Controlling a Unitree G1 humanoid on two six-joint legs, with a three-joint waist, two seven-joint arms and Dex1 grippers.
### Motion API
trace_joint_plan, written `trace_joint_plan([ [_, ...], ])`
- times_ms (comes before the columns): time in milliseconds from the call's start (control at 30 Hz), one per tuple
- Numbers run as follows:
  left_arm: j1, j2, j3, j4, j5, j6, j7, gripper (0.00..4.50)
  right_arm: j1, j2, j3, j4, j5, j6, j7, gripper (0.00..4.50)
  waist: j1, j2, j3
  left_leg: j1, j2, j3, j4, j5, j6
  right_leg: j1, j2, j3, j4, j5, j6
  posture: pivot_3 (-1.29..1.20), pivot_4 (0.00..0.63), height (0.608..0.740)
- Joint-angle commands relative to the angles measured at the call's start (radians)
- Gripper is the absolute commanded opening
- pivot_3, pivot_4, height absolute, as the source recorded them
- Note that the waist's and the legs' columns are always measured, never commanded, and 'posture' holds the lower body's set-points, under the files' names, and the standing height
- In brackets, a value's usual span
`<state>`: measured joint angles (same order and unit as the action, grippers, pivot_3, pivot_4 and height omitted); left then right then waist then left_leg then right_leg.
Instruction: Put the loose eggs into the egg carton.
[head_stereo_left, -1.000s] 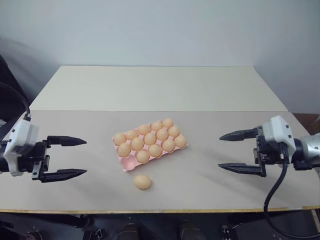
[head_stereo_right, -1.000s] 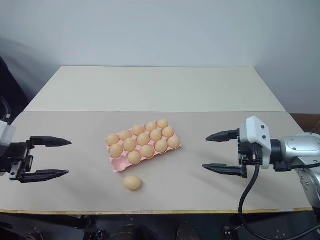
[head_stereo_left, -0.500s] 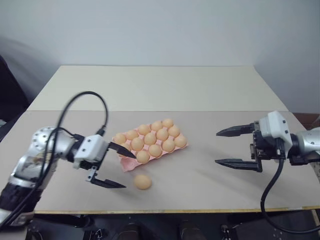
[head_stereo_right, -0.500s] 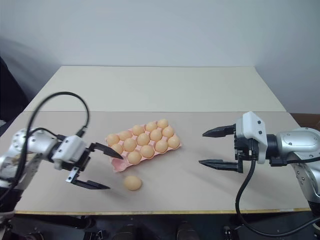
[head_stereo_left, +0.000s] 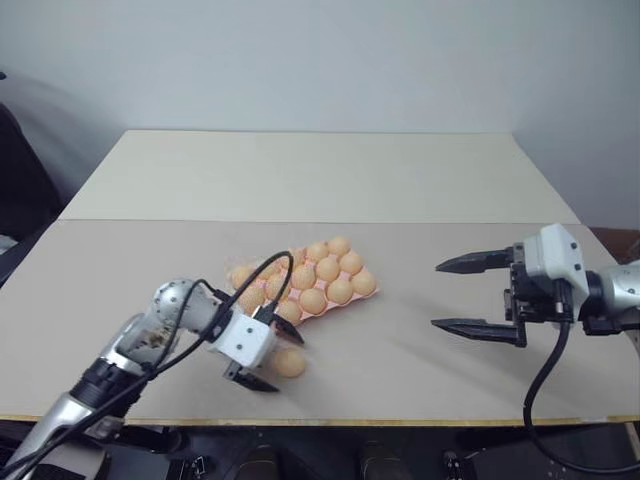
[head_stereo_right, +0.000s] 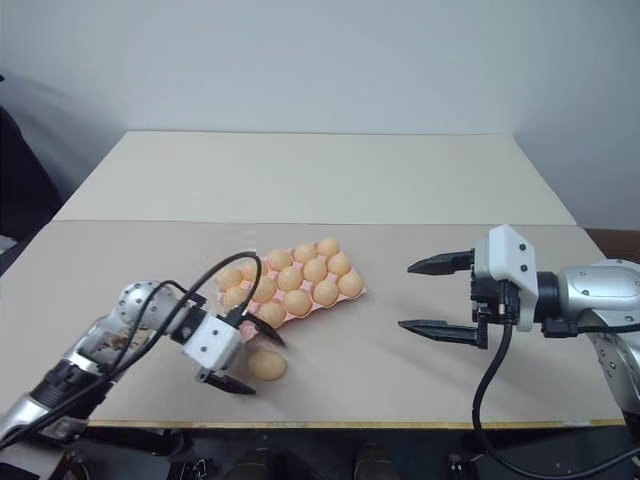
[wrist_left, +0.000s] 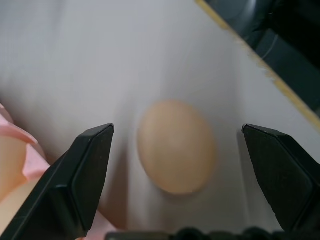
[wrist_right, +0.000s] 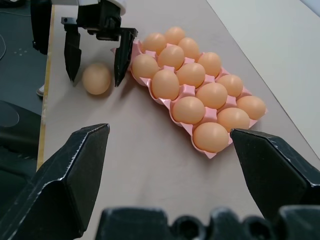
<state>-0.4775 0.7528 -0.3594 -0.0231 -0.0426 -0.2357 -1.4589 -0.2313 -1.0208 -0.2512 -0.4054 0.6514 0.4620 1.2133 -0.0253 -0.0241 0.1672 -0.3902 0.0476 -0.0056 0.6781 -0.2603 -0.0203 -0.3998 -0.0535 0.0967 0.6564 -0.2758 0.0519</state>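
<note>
The desk (head_stereo_left: 420, 190) carries the pink egg carton (head_stereo_left: 262, 325) near its front middle, fourteen of its fifteen cups filled and the empty cup at the near-left corner, hidden in the head views behind the left gripper (head_stereo_left: 268, 362). One loose egg (head_stereo_left: 291, 362) lies on the desk just in front of that corner, close to the desk's front edge. The left arm is far the nearer: its fingers (wrist_left: 87, 175) are spread wide, released and grasping nothing, with the egg lying between them, seemingly untouched on both sides, its long axis looking roughly along the fingers rather than across them. The carton's edge sits just beside the inner finger, but closing looks unlikely to brush it. The right gripper (head_stereo_left: 478, 297) hangs well apart to the right, its fingers likewise spread and empty, clear of the work.
</note>
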Motion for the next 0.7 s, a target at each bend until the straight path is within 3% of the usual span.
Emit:
trace_joint_plan([
  [33,0.011,0.003,-0.006,-0.038,0.013,0.02,0.024,4.49,-0.008,-0.011,-0.047,-0.035,0.028,0.007,-0.011,4.5,0.0,0.0,0.0,0.0,0.0,0.0,0.0,0.0,0.0,0.0,0.0,0.0,0.0,0.0,0.0,0.0,0.15,0.74],
  [133,0.018,0.021,-0.01,-0.044,0.016,0.012,0.014,3.86,-0.009,-0.009,-0.049,-0.037,0.029,0.007,-0.015,4.5,0.002,0.0,0.0,0.0,0.0,0.0,0.0,0.0,0.0,0.0,0.0,0.0,0.0,0.0,0.0,0.0,0.15,0.74],
  [300,0.013,0.033,0.0,-0.034,0.014,0.009,0.02,2.17,-0.021,-0.005,-0.038,-0.029,0.026,0.003,-0.023,4.5,0.008,0.0,0.0,0.0,0.0,0.0,0.0,0.0,0.0,0.0,0.0,0.0,0.0,0.0,0.0,0.0,0.15,0.74],
  [367,0.012,0.027,0.01,-0.033,0.015,0.015,0.044,1.75,-0.024,-0.003,-0.036,-0.026,0.024,0.001,-0.024,4.5,0.01,0.0,0.0,0.0,0.0,0.0,0.0,0.0,0.0,0.0,0.0,0.0,0.0,0.0,0.0,0.0,0.15,0.74],
  [567,-0.006,0.021,0.11,-0.084,-0.228,0.207,0.012,1.75,-0.042,0.01,-0.014,-0.009,0.008,-0.01,-0.031,4.5,0.01,0.0,0.0,0.0,0.0,0.0,0.0,0.0,0.0,0.0,0.0,0.0,0.0,0.0,0.0,0.0,0.15,0.74],
  [700,-0.029,0.036,0.227,-0.076,-0.324,0.378,0.089,1.75,-0.054,0.024,-0.008,-0.002,0.001,-0.015,-0.044,4.5,0.007,0.0,0.0,0.001,0.0,0.0,0.0,0.0,0.0,0.0,0.0,0.0,0.0,0.0,0.0,0.0,0.15,0.74],
])
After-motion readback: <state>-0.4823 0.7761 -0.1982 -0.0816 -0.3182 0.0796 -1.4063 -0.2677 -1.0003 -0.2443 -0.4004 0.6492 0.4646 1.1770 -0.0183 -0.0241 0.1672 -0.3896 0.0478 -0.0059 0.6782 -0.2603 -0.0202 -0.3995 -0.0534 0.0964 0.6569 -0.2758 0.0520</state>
